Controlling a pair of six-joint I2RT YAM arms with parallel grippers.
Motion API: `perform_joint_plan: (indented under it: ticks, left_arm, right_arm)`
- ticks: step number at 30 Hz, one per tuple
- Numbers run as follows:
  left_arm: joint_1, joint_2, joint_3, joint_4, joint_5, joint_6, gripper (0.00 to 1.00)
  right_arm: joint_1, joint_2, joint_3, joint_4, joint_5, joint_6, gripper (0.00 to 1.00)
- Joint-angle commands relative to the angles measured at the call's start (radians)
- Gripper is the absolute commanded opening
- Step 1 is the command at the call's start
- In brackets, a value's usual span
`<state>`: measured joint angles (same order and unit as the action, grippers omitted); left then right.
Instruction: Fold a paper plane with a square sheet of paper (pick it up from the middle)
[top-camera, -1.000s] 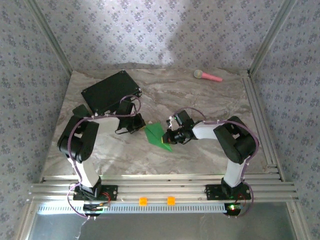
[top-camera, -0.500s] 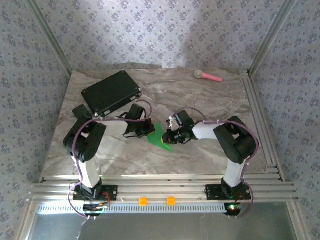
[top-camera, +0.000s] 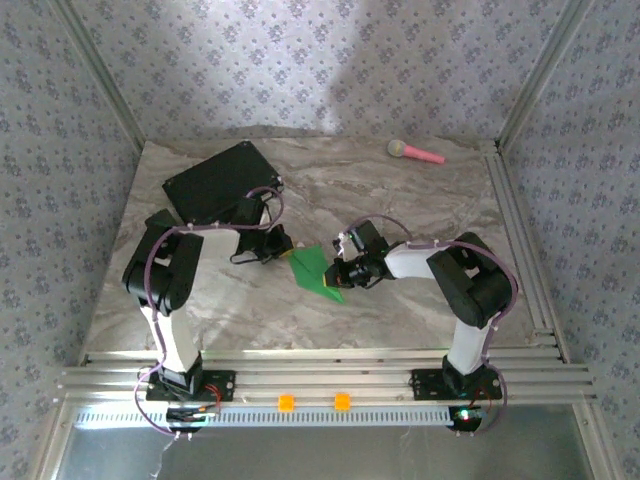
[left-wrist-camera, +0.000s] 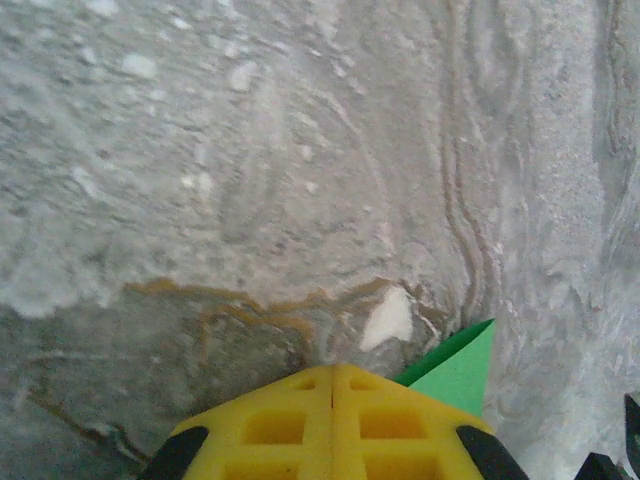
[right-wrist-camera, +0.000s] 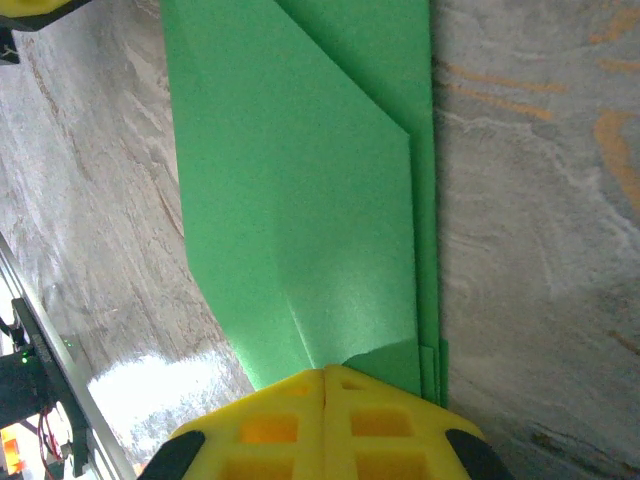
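The bright green sheet of paper (top-camera: 318, 272) lies on the marble table, folded into a pointed, layered paper plane shape with creases (right-wrist-camera: 300, 200). My right gripper (top-camera: 343, 272) is shut, and its yellow tips (right-wrist-camera: 325, 370) rest on the paper's near end, where a top flap lifts slightly. My left gripper (top-camera: 284, 250) is shut and empty, low over the table just left of the paper. In the left wrist view its tips (left-wrist-camera: 333, 368) touch bare marble, with a green corner (left-wrist-camera: 455, 375) sticking out to their right.
A black rectangular case (top-camera: 220, 183) lies at the back left, close behind the left arm. A pink-handled microphone toy (top-camera: 415, 152) lies at the back right. Metal rails (top-camera: 520, 240) run along the right edge and the near edge.
The left gripper swept right onto the paper's left corner half a second ago, then drew back left. The right gripper and the paper stayed in place.
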<state>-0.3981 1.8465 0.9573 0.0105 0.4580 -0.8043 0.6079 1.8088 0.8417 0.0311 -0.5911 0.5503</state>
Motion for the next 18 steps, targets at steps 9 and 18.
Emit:
perform_joint_plan:
  ticks: [9, 18]
  left_arm:
    - [-0.188, -0.108, -0.052, 0.046, -0.111, -0.043, 0.12]
    - [-0.179, -0.252, -0.088, -0.030, -0.244, -0.019, 0.18]
  right_arm:
    - [-0.003, 0.044, -0.041, -0.178, 0.079, -0.010, 0.00]
    - [-0.003, 0.031, -0.049, -0.174, 0.082, -0.006, 0.00]
